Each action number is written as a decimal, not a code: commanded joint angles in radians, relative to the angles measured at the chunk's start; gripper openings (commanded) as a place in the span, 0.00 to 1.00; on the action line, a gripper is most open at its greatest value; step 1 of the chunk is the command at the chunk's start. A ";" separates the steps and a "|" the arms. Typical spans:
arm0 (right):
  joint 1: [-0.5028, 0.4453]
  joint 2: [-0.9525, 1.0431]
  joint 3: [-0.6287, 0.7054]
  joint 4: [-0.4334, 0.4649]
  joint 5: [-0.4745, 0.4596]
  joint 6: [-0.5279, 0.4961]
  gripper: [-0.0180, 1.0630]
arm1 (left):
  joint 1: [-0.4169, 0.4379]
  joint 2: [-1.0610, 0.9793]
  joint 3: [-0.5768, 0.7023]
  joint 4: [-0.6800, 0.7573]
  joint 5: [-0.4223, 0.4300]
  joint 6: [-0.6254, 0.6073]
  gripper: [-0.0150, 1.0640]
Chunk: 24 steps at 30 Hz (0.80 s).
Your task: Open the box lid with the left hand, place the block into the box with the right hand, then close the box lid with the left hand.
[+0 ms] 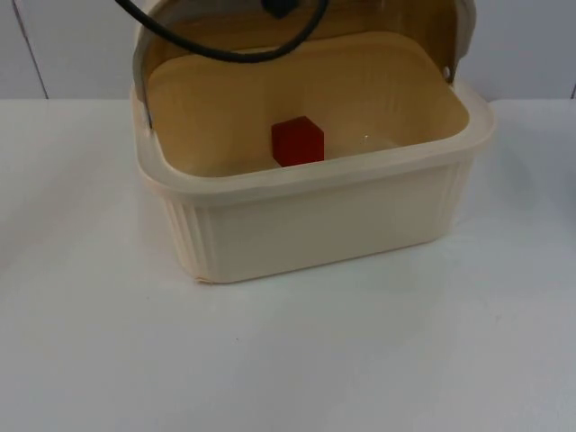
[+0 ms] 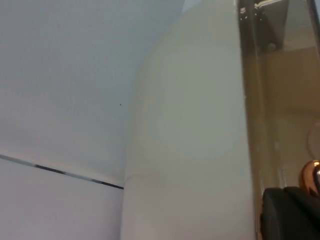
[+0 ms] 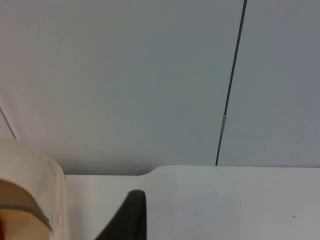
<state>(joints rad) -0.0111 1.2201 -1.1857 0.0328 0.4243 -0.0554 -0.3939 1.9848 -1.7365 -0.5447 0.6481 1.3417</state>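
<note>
The red block (image 1: 298, 141) sits on the floor of the cream box (image 1: 315, 225), near the front wall, and the translucent lid (image 1: 180, 27) stands swung up at the back. What's left, I'd judge, is closing. The left gripper (image 2: 290, 210) is pressed close beside the lid's edge; whether it's apart or together I cannot tell. The right gripper (image 3: 127, 217) waits off to the box's side above the worktop (image 1: 288, 360), state unclear too
</note>
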 commanded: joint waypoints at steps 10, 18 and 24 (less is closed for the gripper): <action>-0.005 -0.003 -0.006 -0.003 0.000 -0.001 0.98 | -0.004 -0.006 -0.002 0.004 0.121 -0.142 0.01; -0.005 -0.003 -0.006 -0.003 0.002 0.006 0.98 | -0.008 -0.023 -0.002 0.003 0.126 -0.227 0.01; -0.005 -0.004 -0.006 -0.003 0.002 0.006 0.98 | -0.017 -0.028 0.030 0.020 0.115 -0.258 0.01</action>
<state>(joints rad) -0.0111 1.2201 -1.1857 0.0328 0.4243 -0.0489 -0.4064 1.9600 -1.7106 -0.5386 0.7380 1.0989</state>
